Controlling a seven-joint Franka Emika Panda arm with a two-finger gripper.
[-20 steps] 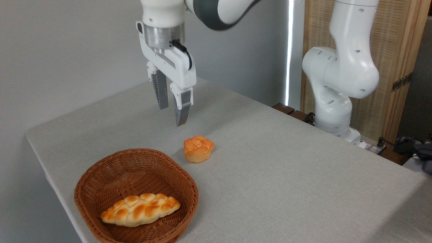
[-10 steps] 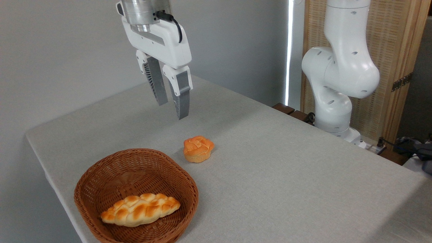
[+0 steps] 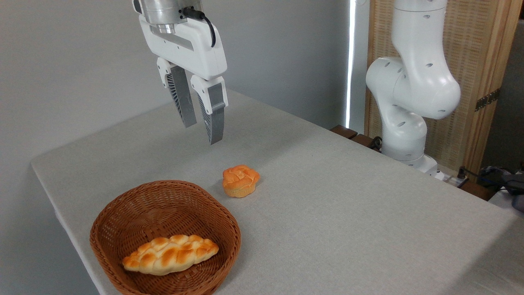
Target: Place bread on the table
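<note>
1. The bun [image 3: 240,180] sits upright on the worktop [image 3: 348,213], towards its left side, just beyond the basket [image 3: 164,237] rim and clear of it.
2. Judged from this, the task looks done: the bun rests on the cloth with nothing touching it.
3. The claw [image 3: 200,132] hangs well above the worktop, up and behind the bun, its fingers fully parted and holding nothing.
4. A braided loaf [image 3: 170,254] lies inside the basket, near the front-left edge.
5. Risk: a low sweep of the claw could knock the bun back towards the basket or roll it along the cloth.
6. The bun's lumpy, rounded shape would likely let it tip if nudged.
7. A needless second grasp could also squash or shift it.
</note>
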